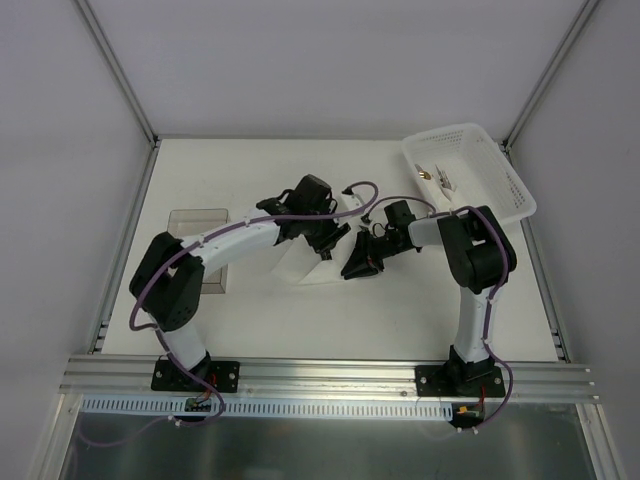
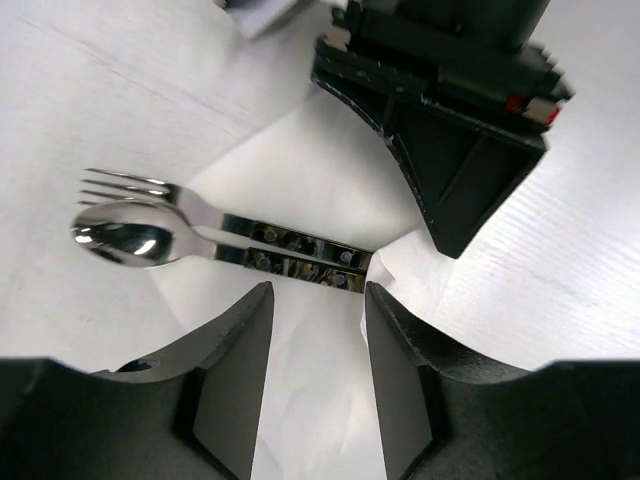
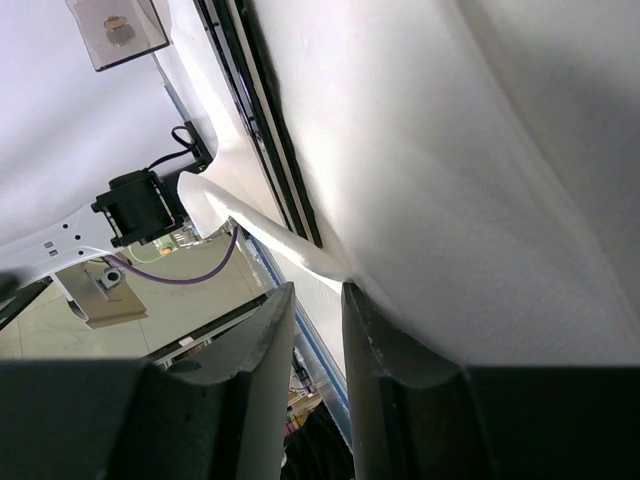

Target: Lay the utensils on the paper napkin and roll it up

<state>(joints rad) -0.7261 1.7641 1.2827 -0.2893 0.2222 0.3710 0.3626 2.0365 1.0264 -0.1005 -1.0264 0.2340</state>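
Observation:
A silver spoon (image 2: 125, 240) and fork (image 2: 125, 186) lie side by side on the white paper napkin (image 2: 300, 190). The ends of their handles are hidden under a raised fold of the napkin. My left gripper (image 2: 318, 300) is open and empty well above the napkin, still clear of the handles. My right gripper (image 3: 318, 300) has its jaws a little apart with nothing between them. The napkin (image 3: 450, 180) drapes over the outer side of one finger. In the top view both grippers, left (image 1: 325, 240) and right (image 1: 360, 262), meet over the napkin (image 1: 305, 265).
A white lattice basket (image 1: 500, 190) at the back right holds more cutlery (image 1: 435, 177). A clear plastic box (image 1: 198, 222) stands at the left beside my left arm, and also shows in the right wrist view (image 3: 115, 30). My right gripper's black body (image 2: 450, 150) is close in front of the left one.

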